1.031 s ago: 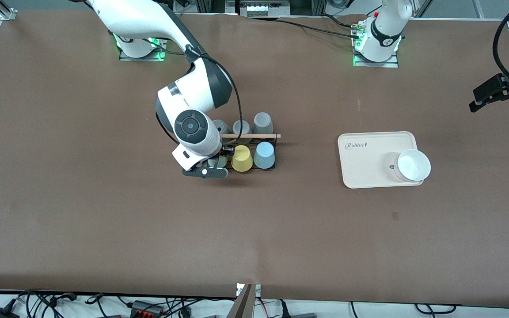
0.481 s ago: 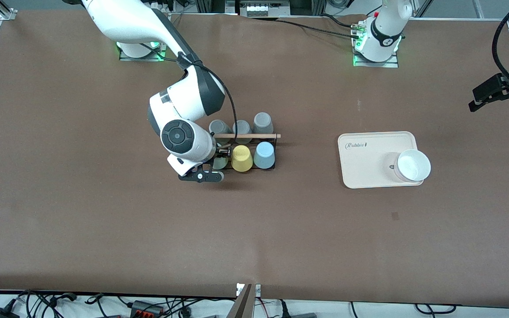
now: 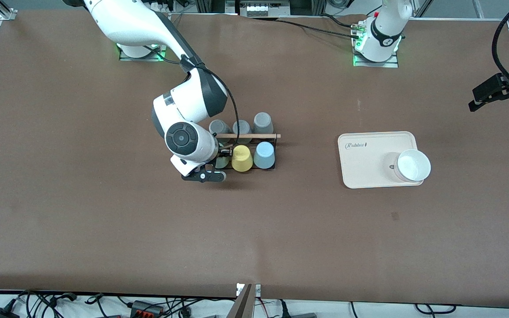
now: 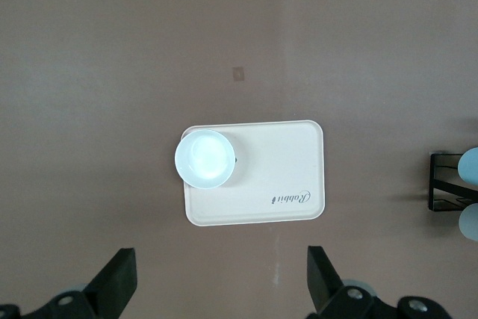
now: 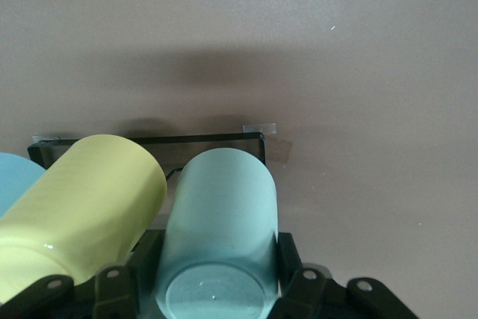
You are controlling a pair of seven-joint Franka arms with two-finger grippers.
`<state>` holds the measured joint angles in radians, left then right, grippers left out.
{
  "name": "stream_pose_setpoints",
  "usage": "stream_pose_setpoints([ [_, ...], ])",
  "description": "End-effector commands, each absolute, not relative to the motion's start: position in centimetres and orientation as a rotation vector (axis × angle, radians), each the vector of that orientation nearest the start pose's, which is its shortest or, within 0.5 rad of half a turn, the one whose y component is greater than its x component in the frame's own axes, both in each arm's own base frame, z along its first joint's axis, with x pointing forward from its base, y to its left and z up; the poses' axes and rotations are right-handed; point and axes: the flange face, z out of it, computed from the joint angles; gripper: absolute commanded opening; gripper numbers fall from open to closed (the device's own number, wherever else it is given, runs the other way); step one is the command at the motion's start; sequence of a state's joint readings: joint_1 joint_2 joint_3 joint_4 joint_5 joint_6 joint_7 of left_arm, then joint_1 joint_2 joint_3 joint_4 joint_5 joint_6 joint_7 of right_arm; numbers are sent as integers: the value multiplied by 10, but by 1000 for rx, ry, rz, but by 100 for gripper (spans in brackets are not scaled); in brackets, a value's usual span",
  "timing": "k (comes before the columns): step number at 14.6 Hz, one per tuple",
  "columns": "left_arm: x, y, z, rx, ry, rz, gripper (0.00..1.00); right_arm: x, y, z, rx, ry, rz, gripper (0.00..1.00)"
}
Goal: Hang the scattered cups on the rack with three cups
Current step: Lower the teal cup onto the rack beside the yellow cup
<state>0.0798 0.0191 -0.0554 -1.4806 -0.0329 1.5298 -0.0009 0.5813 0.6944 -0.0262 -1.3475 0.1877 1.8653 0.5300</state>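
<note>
At the rack, we see the right claw clamped on the mint green cup, which sits upside down at the rack's end toward the right arm, just beside the yellow cup. The light blue cup stands next along. Three grey cups fill the farther row. The left claw waits, fingers apart, above the cream tray holding a white bowl.

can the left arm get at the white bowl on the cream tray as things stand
Probably yes. The left pincer hangs open above the round white bowl, which sits uncovered on the cream rectangular tray. Nothing stands between them, and the right arm is busy at the black wire rack.
</note>
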Motion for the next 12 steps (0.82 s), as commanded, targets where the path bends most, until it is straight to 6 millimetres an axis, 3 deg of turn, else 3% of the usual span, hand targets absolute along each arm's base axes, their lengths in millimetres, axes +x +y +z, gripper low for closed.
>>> stream_pose_setpoints([
  [1,554,11,660,-3156,-18,-46,100,601,394,307,-3059,55,371,99],
  [3,554,10,660,-3157,-15,-46,100,602,392,314,-3057,66,365,100],
  [7,554,11,660,-3156,-18,-46,100,618,381,362,-3057,129,308,100],
  [9,554,11,660,-3157,-18,-46,100,634,361,399,-3066,153,264,100],
  [12,554,9,660,-3156,-15,-46,100,665,298,418,-3118,192,200,100],
])
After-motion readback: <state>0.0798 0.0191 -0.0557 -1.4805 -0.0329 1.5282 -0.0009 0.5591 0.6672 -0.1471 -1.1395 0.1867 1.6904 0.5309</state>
